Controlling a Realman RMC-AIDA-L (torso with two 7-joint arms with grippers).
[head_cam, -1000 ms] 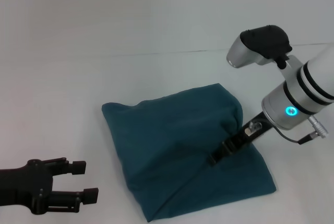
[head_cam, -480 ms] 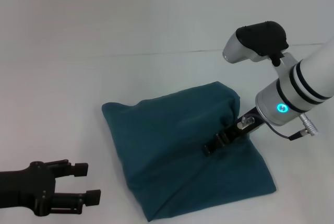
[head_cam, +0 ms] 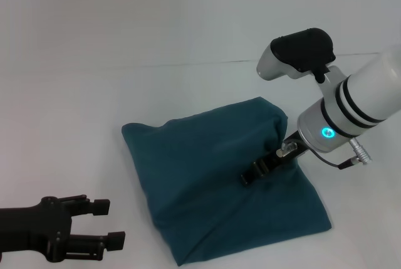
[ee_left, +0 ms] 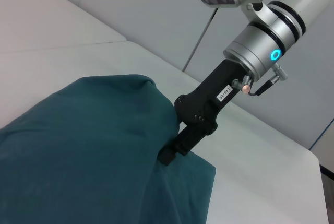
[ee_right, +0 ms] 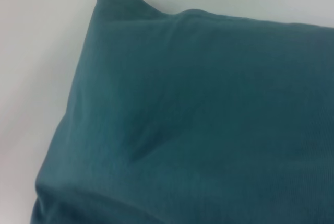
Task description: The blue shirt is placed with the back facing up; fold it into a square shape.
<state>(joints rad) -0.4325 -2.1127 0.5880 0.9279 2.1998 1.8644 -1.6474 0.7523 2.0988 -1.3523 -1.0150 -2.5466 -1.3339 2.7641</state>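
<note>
The blue shirt (head_cam: 213,175) lies folded into a rough four-sided pad on the white table. Its far right corner is humped up. My right gripper (head_cam: 249,178) reaches into the shirt from the right, its fingertips buried in a fold near the middle and still part open. The left wrist view shows the shirt (ee_left: 88,145) under the right gripper (ee_left: 169,153). The right wrist view is filled with the shirt (ee_right: 198,114). My left gripper (head_cam: 108,223) is open and empty, low at the front left, apart from the shirt.
The white table (head_cam: 75,106) surrounds the shirt on all sides. Its far edge meets a pale wall (head_cam: 188,5). The table's corner shows in the left wrist view (ee_left: 308,156).
My right arm has moved left, carrying its gripper further over the shirt's middle. My left gripper has drifted slightly lower and to the right.
</note>
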